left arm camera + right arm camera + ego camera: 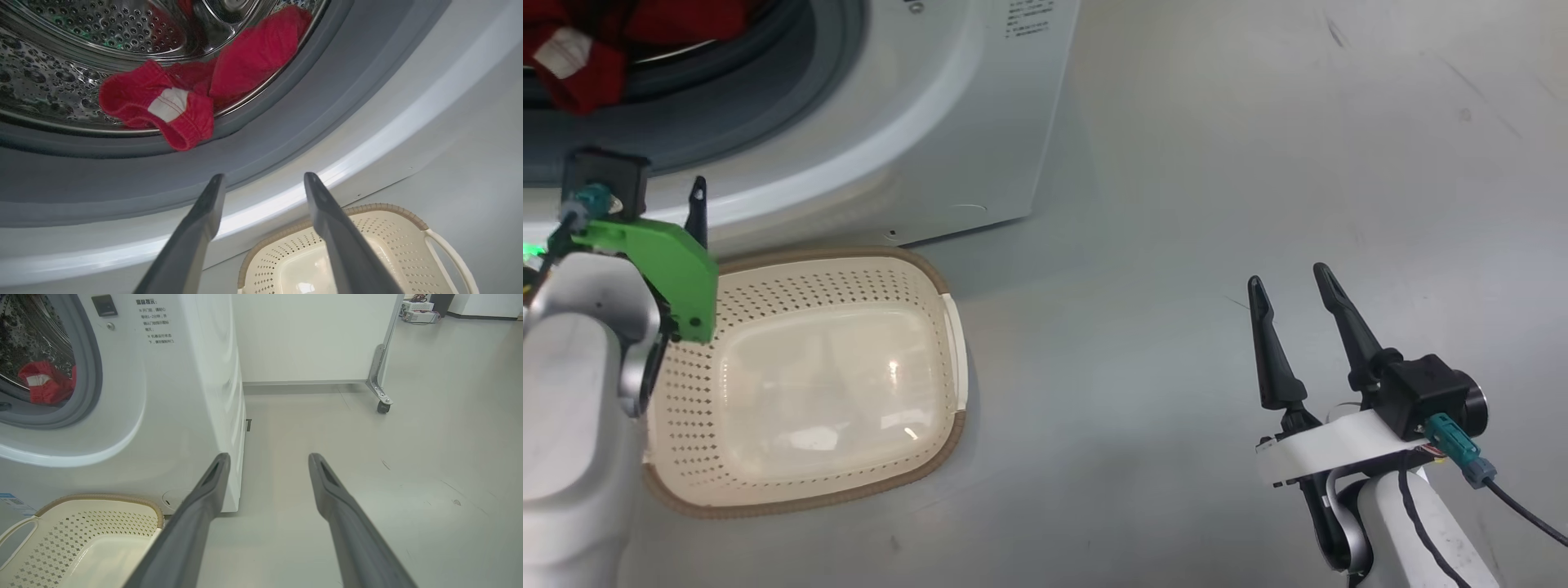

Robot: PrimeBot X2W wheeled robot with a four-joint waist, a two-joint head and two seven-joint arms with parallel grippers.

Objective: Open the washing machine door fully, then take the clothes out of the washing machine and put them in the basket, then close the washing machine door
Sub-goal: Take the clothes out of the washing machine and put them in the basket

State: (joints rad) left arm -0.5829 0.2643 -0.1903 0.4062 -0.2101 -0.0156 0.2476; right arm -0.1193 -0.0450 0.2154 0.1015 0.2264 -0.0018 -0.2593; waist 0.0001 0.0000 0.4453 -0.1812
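Clothes [163, 106] in washing machine [915, 106]

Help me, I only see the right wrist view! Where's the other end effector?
Observer: The left end effector is open, above the basket's left end, aimed at the washer's opening.
Operator: Is the basket empty?
Observer: Yes, the head view shows its whole floor bare.
Operator: What's inside the washer?
Observer: More red clothes lie deeper in the drum, behind the piece at the lip.
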